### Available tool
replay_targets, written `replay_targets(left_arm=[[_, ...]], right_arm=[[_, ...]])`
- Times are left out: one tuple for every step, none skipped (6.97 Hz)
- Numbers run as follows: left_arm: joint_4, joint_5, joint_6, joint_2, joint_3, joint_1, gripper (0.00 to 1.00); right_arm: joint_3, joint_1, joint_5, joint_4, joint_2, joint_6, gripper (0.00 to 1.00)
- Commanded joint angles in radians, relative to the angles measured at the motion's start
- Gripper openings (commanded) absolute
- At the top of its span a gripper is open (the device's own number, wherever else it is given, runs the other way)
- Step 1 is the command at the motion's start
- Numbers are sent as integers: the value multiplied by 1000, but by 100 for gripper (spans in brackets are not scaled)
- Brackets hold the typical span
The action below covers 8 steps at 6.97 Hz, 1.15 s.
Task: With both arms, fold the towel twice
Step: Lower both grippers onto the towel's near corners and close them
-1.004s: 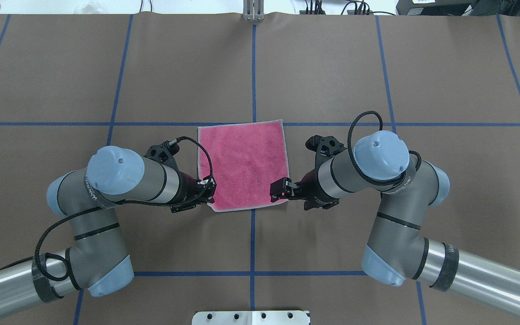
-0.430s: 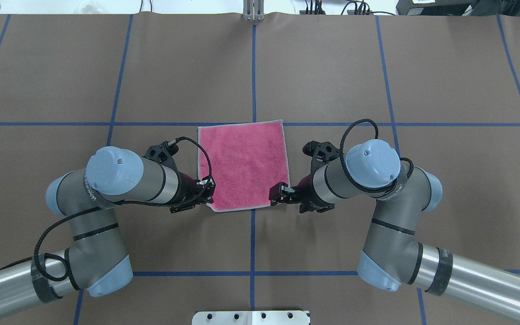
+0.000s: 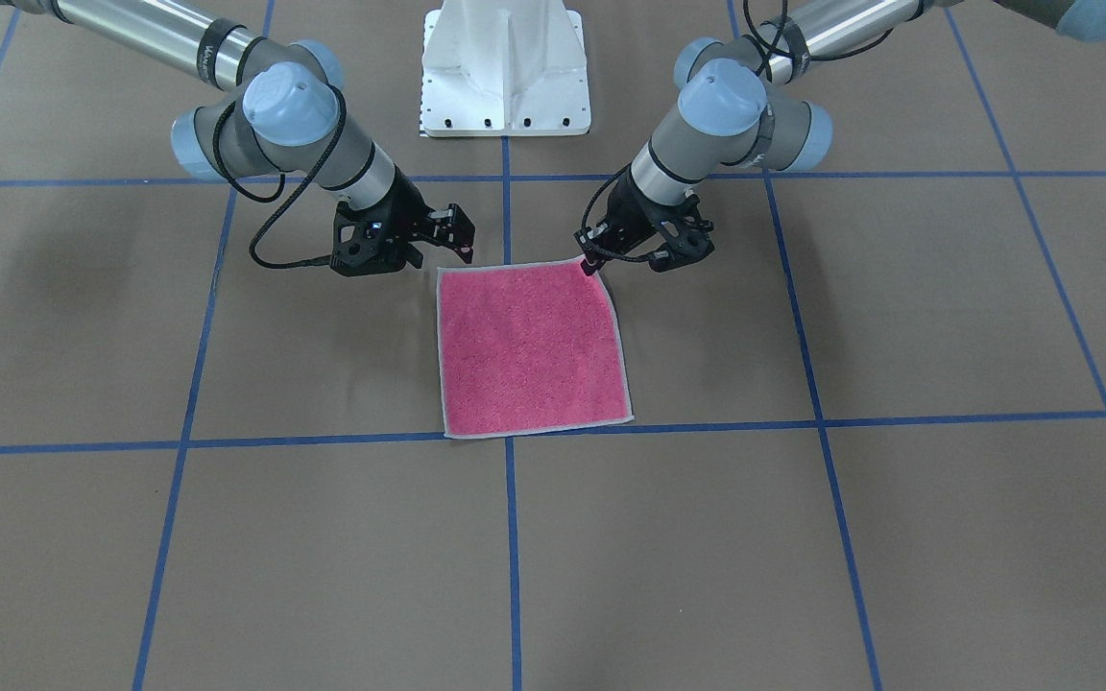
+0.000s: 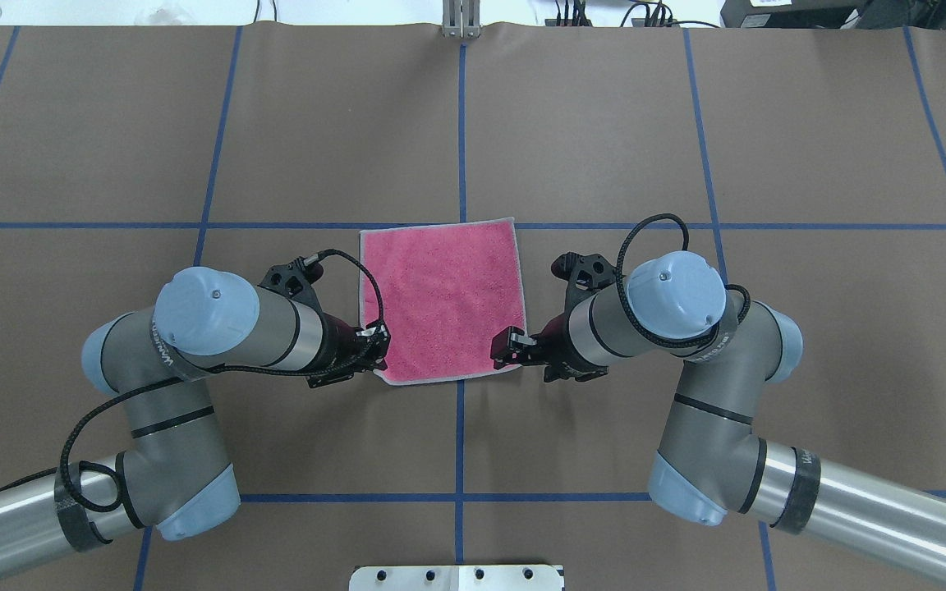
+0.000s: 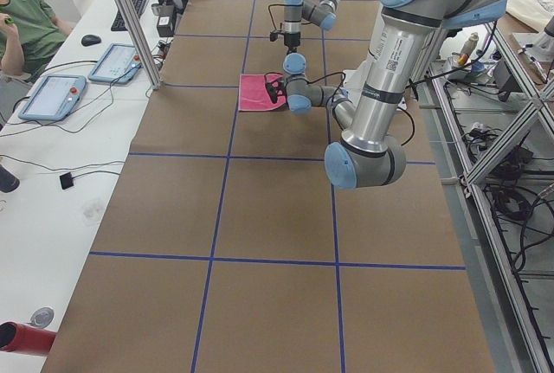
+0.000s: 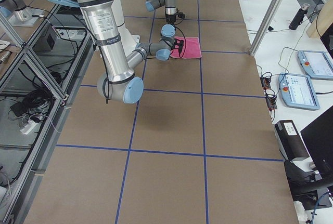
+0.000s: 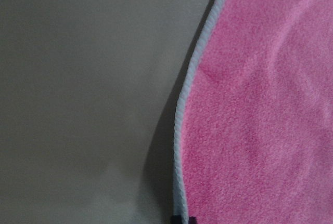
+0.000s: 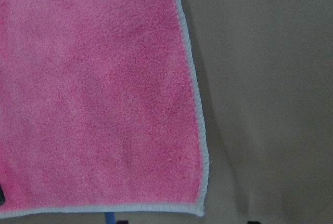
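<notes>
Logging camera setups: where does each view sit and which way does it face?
Front-facing: across the table, facing the robot; left arm, right arm, pedestal.
Overhead: behind the robot, looking down; both arms.
Exterior left: table's left end; left arm nearest.
Exterior right: table's right end; right arm nearest.
Left wrist: above left hand, over towel edge.
Right wrist: over towel corner.
All six share the towel.

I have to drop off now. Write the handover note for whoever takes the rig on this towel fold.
Left gripper: looks shut on the robot-side left corner of the pink square terry towel.
Right gripper: open over the robot-side right corner, holding nothing.
Towel lies flat, pink face up, on the brown table.
Done: no fold yet.
Left to do: right grasp, then both folds.
</notes>
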Motion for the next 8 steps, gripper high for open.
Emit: replay_targets(left_arm=[[0,-2,0,-1,-1,0,0],[0,0,0,-3,-1,0,0],[0,-2,0,-3,-1,0,0],[0,-2,0,-6,-1,0,0],[0,-2,0,-6,-2,0,0],[0,-2,0,-6,-1,0,0],[0,-2,0,-6,-1,0,0],[2,-2,0,-8,-8,0,0]], right_arm=[[-39,14,-6,-1,38,0,80],[-53,17,-6,0,47,0,80],[-56,17,-6,-1,47,0,80],[-59,17,-6,-1,49,3,77],[-58,18,-6,0,51,6,55],[-58,18,-4,2,49,26,19],[-56,18,-3,3,49,23,0],[-47,21,4,5,49,21,0]])
